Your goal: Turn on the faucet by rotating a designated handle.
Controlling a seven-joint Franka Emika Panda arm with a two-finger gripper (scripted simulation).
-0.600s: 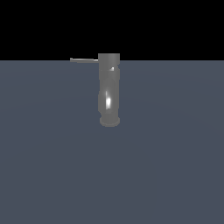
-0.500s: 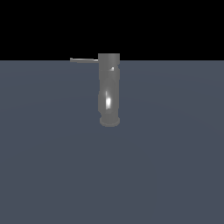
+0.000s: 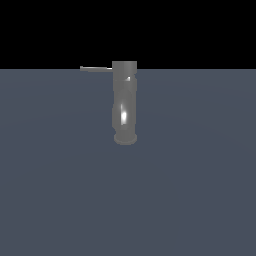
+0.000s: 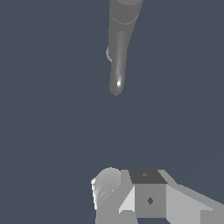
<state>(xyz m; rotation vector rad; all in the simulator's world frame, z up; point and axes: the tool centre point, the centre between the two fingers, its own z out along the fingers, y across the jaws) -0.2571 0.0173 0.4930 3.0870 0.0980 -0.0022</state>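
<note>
Faucet (image 3: 124, 102) is an upright shiny grey metal cylinder standing on the dark blue-grey bench (image 3: 60, 190), well short of the far edge of the bench as the exterior view shows it, and its flat top rises just above that edge into the black background. It has a wider round base and a bright glint low on the body. From its top the handle (image 3: 96, 68), a thin grey rod, sticks out level toward the exterior view's left. No arm appears in the exterior view. In the wrist view the faucet (image 4: 120, 43) is seen steeply from above and cut off by the picture edge, and I cannot make out the handle there. Only grey blocks of the gripper (image 4: 135, 194) show, well apart from the faucet; the jaws are cut off, so I cannot tell if they are open or closed.
</note>
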